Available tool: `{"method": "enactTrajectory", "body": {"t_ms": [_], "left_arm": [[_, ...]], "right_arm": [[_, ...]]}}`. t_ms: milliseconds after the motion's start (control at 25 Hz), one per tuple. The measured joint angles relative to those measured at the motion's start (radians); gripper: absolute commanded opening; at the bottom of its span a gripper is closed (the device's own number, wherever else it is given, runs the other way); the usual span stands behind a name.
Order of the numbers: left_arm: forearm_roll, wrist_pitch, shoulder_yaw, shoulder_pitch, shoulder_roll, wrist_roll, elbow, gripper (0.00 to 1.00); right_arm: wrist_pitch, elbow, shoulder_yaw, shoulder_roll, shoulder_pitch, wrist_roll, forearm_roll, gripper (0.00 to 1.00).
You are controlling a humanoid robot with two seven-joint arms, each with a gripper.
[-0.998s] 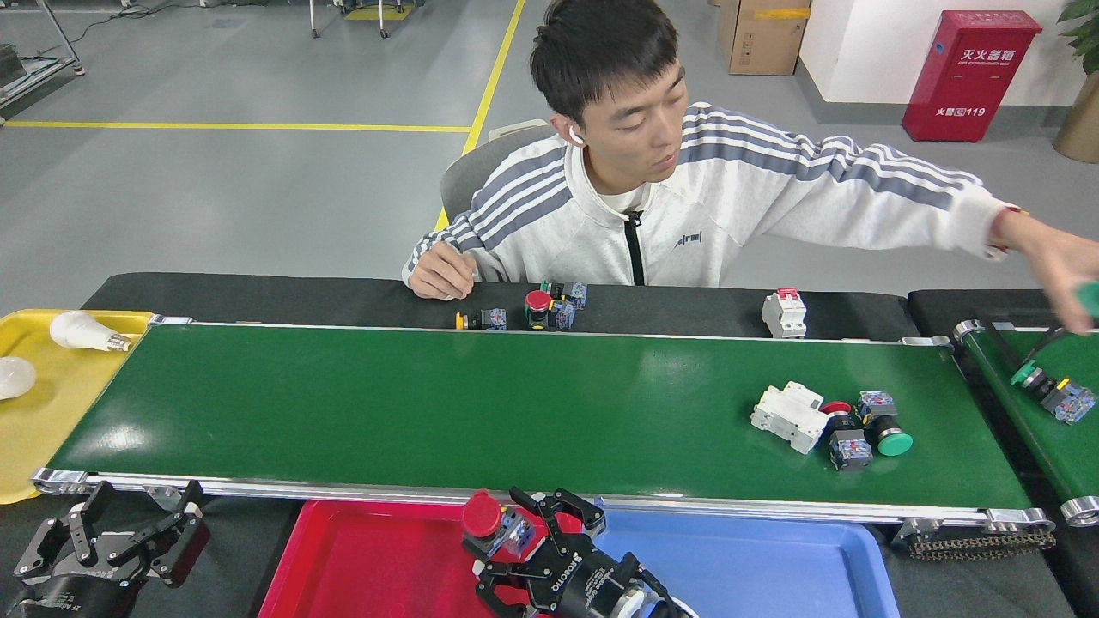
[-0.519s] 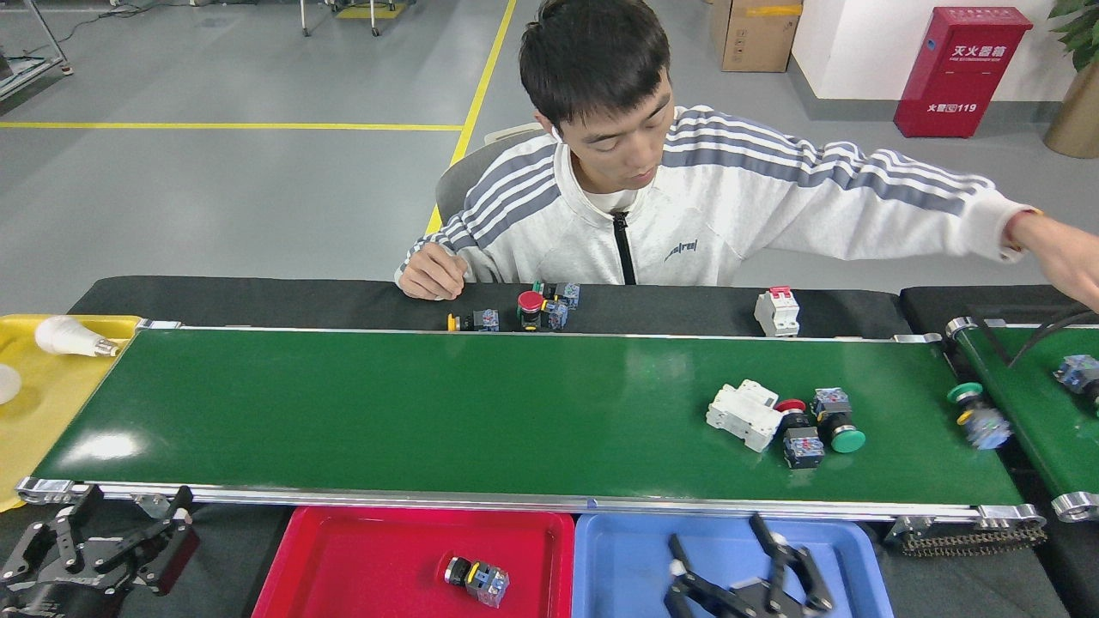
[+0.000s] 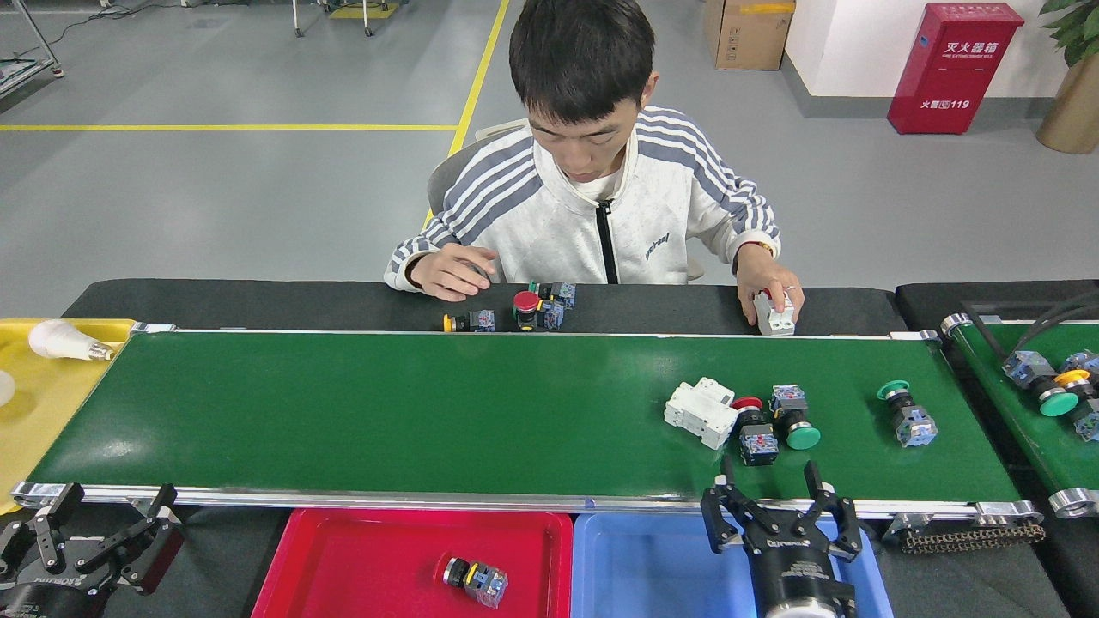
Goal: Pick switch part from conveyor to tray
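1. The conveyor point(image 3: 429, 412) is carrying a cluster of switch parts point(image 3: 760, 425) at its near right, beside a white breaker point(image 3: 702, 413).
2. They are looking light, rigid, slick; gripping the blocky body seems safest.
3. The right gripper point(image 3: 780, 511) is hovering spread wide, empty, just near them.
4. The left gripper point(image 3: 94, 536) is idling released.

Bright, even overhead light; sharp, faint belt glare

Green conveyor point(image 3: 429, 412); red tray point(image 3: 361, 558); seemingly grey-striped jacket point(image 3: 549, 223).
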Motion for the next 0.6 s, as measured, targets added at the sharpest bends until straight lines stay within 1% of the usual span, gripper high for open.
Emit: {"method": "enactTrajectory", "body": {"t_ms": [359,599], "left_arm": [[0.000,0.000,-0.016,-0.011,0.000,0.000,0.001,1.00],[0.000,0.000,-0.016,-0.011,0.000,0.000,0.001,1.00]], "right_arm": [[0.023,0.144,0.028,0.017,-0.105,0.020,-0.004,0.98],[0.024,0.170,0.028,0.017,-0.155,0.021,-0.012,0.98]]}}
